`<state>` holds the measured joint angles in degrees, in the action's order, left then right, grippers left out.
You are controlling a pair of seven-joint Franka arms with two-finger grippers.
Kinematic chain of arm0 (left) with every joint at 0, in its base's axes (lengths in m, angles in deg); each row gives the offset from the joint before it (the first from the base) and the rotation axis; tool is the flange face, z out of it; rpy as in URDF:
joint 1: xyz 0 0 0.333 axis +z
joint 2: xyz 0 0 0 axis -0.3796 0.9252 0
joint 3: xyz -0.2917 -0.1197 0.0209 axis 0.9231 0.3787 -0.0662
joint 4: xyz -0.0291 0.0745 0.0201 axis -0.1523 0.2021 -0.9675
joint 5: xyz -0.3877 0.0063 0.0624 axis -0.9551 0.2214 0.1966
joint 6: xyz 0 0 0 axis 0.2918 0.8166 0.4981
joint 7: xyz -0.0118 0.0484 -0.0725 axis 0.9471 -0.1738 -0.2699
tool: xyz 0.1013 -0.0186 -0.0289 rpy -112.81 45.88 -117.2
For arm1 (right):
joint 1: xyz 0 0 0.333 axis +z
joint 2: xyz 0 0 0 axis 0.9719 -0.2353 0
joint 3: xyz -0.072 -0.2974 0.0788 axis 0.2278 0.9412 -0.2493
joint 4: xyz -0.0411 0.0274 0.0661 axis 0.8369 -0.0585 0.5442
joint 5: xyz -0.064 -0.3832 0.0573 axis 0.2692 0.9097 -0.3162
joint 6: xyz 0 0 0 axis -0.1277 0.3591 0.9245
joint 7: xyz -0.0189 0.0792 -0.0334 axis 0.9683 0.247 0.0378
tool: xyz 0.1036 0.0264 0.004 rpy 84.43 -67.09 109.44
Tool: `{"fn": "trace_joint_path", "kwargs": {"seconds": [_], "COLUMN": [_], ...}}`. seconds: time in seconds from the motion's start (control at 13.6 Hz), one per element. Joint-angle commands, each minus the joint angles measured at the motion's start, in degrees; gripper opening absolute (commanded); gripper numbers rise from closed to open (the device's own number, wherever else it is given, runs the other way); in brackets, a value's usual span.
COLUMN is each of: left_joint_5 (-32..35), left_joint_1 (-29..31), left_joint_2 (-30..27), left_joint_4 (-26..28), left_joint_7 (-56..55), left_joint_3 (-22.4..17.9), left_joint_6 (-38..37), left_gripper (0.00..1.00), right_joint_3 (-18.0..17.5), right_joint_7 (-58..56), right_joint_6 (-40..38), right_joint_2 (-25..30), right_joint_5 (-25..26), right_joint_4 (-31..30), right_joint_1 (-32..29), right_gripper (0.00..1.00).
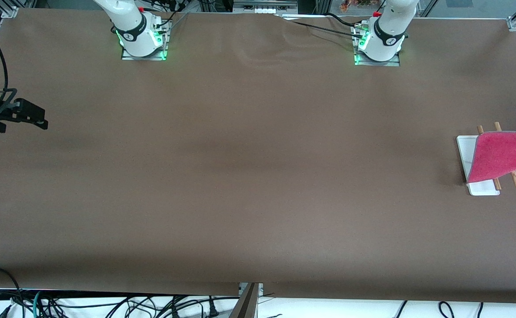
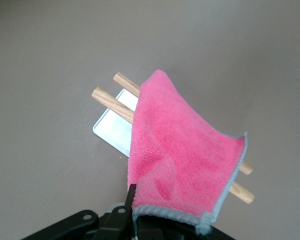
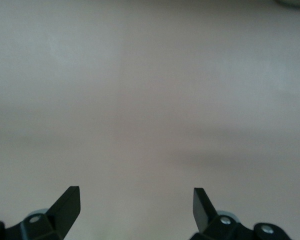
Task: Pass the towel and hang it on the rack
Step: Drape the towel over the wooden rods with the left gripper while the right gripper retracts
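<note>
The towel (image 1: 505,154), pink-red face showing with grey edge trim, hangs spread over the rack (image 1: 467,152) at the left arm's end of the table (image 1: 249,176), at about three o'clock in the front view and running off that view's edge. In the left wrist view the cloth drapes across both brown wooden rods (image 2: 112,102); their ends stick out from under it at ten o'clock and at four o'clock. The rack's flat white base (image 2: 115,130) lies on the table below the rods, partly covered by the cloth.

The left gripper (image 2: 140,220) is over the rack, and its jaws are clenched on the trimmed edge of the towel, whose corner bunches at the black fingertip (image 2: 131,196). That edge is lifted above the rods rather than lying on them.

The right gripper (image 3: 136,207) waits over bare table at the right arm's end, at about nine o'clock in the front view, well apart from towel and rack. Its jaws are released and spread wide, with nothing between the two black fingertips (image 3: 67,202).
</note>
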<state>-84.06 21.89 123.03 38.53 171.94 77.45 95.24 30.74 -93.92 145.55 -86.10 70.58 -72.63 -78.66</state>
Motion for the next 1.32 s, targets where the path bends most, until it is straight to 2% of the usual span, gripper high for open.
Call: {"fn": "trace_joint_path", "kwargs": {"seconds": [0.0, 0.37, 0.52, 0.59, 0.66, 0.74, 1.25], "left_joint_5": [1.61, 1.61, 1.61, 1.61, 1.61, 1.61, 1.61], "left_joint_1": [0.36, 0.98, 0.98, 0.98, 0.98, 0.98, 1.59], "left_joint_2": [2.11, 3.77, 4.74, 4.92, 5.01, 5.1, 6.85], "left_joint_4": [-2.28, -2.01, -2.01, -2.01, -1.92, -1.84, -1.84], "left_joint_7": [1.2, 1.9, 1.73, 1.72, 1.64, 1.72, 1.64], "left_joint_3": [0.06, 0.06, 0.06, 0.06, 0.06, 0.06, 0.06], "left_joint_6": [0.79, 3.87, 4.84, 5.8, 6.24, 6.25, 6.51], "left_gripper": [0.0, 0.0, 0.0, 0.35, 0.91, 1.0, 1.0], "right_joint_3": [-0.33, 0.01, 0.19, 0.19, 0.19, 0.19, 0.19], "right_joint_7": [1.43, 1.87, 1.61, 1.7, 1.7, 1.7, 5.13], "right_joint_6": [-2.67, -4.61, -4.53, -4.53, -4.62, -4.27, -3.48], "right_joint_2": [5.08, 6.57, 5.44, 5.26, 5.43, 5.52, 5.26], "right_joint_5": [0.8, 0.19, 0.19, 0.36, 0.45, 0.28, 0.54], "right_joint_4": [-5.91, -8.9, -8.38, -8.38, -8.38, -8.47, -8.29], "right_joint_1": [-0.28, -0.11, -0.37, -0.28, -0.37, -0.37, 0.16], "right_gripper": [1.0, 1.0, 1.0, 1.0, 1.0, 1.0, 1.0]}}
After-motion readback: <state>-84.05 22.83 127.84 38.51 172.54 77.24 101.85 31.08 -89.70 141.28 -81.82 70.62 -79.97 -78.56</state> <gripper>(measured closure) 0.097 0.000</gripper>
